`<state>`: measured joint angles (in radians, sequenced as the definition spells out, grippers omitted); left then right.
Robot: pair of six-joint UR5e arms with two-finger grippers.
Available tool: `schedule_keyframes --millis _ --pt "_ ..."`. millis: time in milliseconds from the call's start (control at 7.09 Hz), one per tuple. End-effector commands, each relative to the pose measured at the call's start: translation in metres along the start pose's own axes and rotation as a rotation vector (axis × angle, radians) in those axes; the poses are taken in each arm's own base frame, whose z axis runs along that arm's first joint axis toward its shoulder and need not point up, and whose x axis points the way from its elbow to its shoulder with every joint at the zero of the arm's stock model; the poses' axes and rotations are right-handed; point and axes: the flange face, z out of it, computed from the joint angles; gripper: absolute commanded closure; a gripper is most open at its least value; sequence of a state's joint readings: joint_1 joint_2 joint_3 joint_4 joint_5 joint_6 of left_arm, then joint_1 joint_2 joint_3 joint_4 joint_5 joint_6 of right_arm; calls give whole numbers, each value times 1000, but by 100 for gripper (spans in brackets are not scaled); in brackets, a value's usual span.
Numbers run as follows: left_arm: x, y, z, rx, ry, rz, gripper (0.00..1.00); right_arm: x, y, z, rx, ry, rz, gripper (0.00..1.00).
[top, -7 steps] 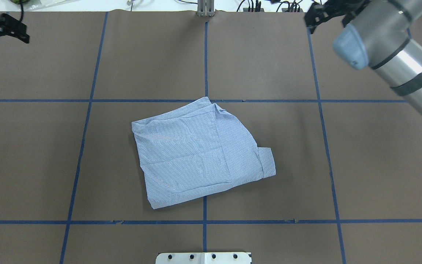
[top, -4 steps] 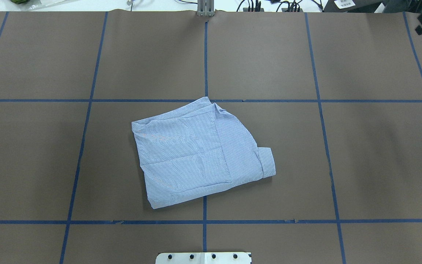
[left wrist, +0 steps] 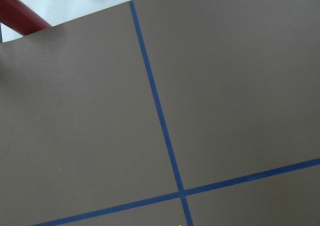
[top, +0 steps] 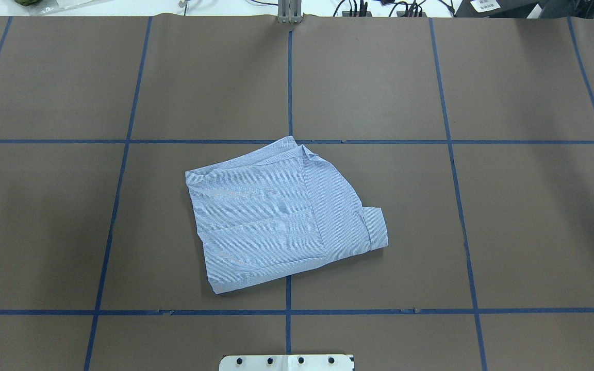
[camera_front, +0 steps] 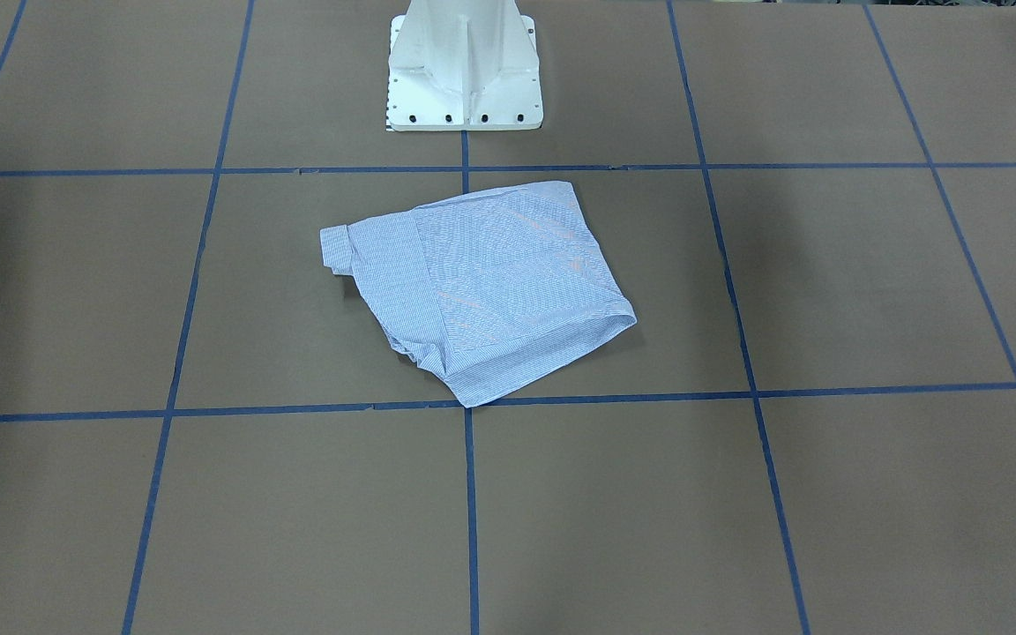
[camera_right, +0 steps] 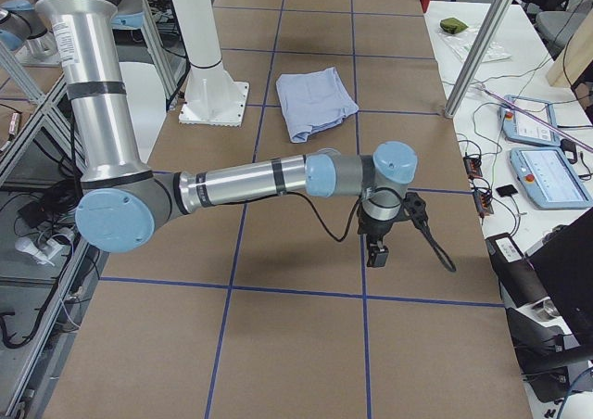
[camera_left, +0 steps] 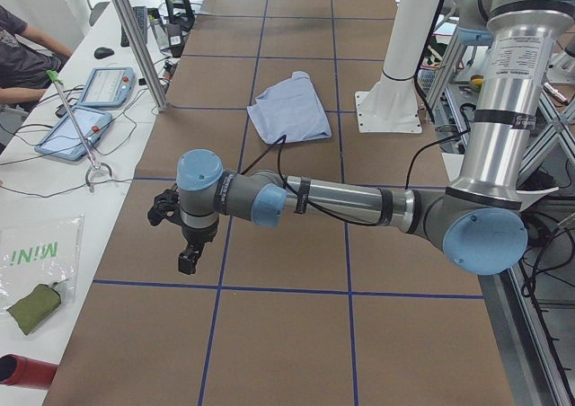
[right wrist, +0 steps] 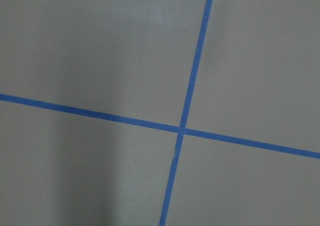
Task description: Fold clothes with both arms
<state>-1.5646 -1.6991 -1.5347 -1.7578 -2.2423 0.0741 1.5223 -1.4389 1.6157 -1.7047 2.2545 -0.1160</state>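
Now the shirt (top: pixel 281 216) lies folded into a small packet near the middle of the tabletop (top: pixel 379 77), in front of the white pedestal (camera_front: pixel 464 70) and across the centre blue line. One cuff (top: pixel 375 226) sticks out at its edge. Nothing touches it.

Each arm hangs over one end of the tabletop, well apart from the shirt. The left tool (camera_left: pixel 186 260) and the right tool (camera_right: pixel 376 252) both point down at bare brown surface. They show only in the side views, so I cannot tell if they are released or clenched. Neither one carries cloth.

The folding looks nearly done or done, I think. The risk comes if the arms go in again. A tool that pinches only the top layer would lift it and open the packet. A pull on the free cuff could drag the sleeve out. If the two arms pull unevenly, the packet, which already lies askew to the lines, would turn more.

By count: one shirt, two arms, two tools, one pedestal.
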Motion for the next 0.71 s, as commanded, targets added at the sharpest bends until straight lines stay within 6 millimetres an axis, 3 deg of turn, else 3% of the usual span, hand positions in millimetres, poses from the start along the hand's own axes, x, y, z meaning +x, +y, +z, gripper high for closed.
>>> schedule_keyframes --millis 0,282,564 --pt "-13 27 18 -1 -1 6 1 33 54 33 30 10 5 0" --pt "-12 30 18 -43 2 -30 1 48 59 54 -14 -18 99 0" --pt "3 31 0 -133 17 -103 1 48 65 68 -31 -136 130 0"
